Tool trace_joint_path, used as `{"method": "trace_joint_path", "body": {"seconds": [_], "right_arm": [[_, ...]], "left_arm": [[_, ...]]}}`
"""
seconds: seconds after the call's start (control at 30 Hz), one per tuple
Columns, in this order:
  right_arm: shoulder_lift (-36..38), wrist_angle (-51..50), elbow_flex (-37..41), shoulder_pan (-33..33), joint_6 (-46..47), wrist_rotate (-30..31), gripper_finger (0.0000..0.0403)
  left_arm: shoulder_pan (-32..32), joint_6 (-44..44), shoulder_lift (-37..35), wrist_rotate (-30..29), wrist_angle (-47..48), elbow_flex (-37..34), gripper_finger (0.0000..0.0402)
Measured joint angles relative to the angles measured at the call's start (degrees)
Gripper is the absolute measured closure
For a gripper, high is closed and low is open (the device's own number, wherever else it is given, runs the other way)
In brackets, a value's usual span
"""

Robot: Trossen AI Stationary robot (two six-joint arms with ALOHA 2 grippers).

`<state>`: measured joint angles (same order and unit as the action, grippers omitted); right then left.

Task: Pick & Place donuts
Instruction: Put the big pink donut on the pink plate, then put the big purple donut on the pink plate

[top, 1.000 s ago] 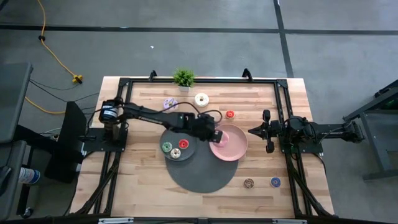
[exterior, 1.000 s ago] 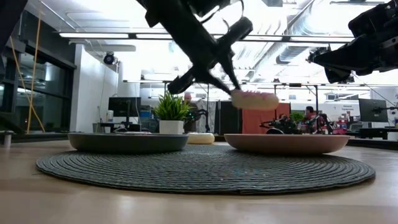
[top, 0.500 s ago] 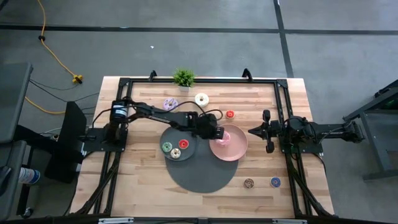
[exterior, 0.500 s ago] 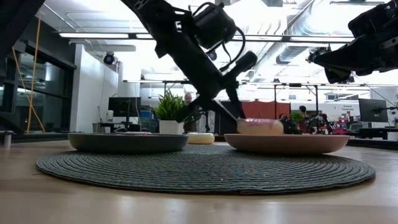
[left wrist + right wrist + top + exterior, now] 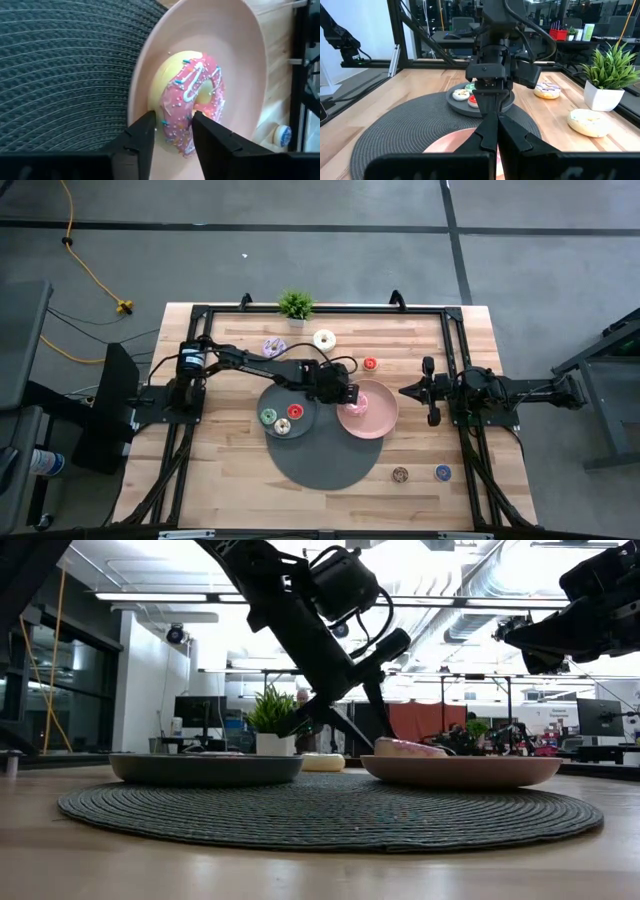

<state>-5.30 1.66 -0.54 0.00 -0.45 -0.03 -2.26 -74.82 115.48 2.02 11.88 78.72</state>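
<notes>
Pink donut (image 5: 192, 102) now rested on the pink plate (image 5: 240, 60); your left gripper (image 5: 171, 131) had lowered it and parted its fingers, so this placement looked done.

An open-plan office turned robotics lab: ceiling strip lights (image 5: 150, 596) at upper left, monitors (image 5: 197, 712) behind the bench (image 5: 220, 470), office chairs (image 5: 462, 22) and desks along the top.

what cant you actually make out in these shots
- High view: the left gripper hides part of the pink donut.
- Low view: the grey plate rim hides the small donuts inside.
- Right wrist view: the right gripper blocks the pink plate.
</notes>
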Motion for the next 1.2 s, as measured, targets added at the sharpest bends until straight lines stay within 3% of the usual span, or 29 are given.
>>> {"method": "trace_joint_path", "body": {"seconds": [0.23, 0.67, 1.0, 1.2], "right_arm": [[0.0, -0.03, -0.02, 0.01, 0.0, 0.0, 0.0402], [0.0, -0.08, 0.0, 0.0, 0.0, 0.04, 0.0402], [0.0, -0.1, -0.01, 0.01, 0.01, 0.04, 0.0402], [0.02, -0.1, 0.0, -0.01, 0.0, 0.04, 0.0402]], "left_arm": [[0.0, 1.08, 0.0, -0.42, 1.18, 0.0, 0.0243], [-1.33, 2.68, -1.84, -3.54, 2.85, 0.22, 0.0238], [-3.73, 10.19, -3.84, -8.16, 19.52, 7.71, 0.0238], [-5.31, 16.21, -5.66, -17.72, 34.79, 10.95, 0.0238]]}}
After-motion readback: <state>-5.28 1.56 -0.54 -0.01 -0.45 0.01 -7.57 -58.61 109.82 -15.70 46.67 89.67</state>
